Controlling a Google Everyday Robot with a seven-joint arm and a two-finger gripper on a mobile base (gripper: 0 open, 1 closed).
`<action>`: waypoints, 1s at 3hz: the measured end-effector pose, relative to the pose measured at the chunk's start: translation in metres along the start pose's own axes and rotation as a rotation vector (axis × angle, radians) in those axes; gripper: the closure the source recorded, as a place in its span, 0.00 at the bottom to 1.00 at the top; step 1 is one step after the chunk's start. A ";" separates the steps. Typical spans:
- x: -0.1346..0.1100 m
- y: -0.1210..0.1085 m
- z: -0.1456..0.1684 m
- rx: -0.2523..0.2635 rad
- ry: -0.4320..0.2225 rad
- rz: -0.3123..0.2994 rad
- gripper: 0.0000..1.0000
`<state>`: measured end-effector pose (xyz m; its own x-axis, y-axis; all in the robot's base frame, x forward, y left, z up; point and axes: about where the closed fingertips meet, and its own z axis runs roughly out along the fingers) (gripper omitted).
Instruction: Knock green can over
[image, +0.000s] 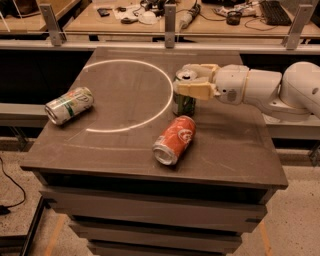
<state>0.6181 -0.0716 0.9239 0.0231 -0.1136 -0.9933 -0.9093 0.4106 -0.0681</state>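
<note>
The green can (183, 104) stands upright on the dark table (235, 150), just right of a white circle painted on the top. My gripper (187, 80) reaches in from the right at the height of the can's top. It is partly closed and still closing, with one cream finger behind the silver top and the other finger (194, 91) in front of the can's upper part. The can's rim shows between them. I cannot tell whether the fingers touch the can.
An orange-red can (174, 139) lies on its side just in front of the green can. A pale silver-white can (69, 105) lies on its side near the left edge. A cluttered workbench (150, 20) runs behind the table.
</note>
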 end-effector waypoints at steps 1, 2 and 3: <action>-0.001 0.001 0.002 -0.005 -0.001 -0.001 0.85; -0.015 0.002 0.007 -0.011 0.000 -0.016 1.00; -0.046 -0.004 0.007 0.011 0.017 -0.056 1.00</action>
<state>0.6240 -0.0615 0.9692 0.0665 -0.1522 -0.9861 -0.9023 0.4128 -0.1245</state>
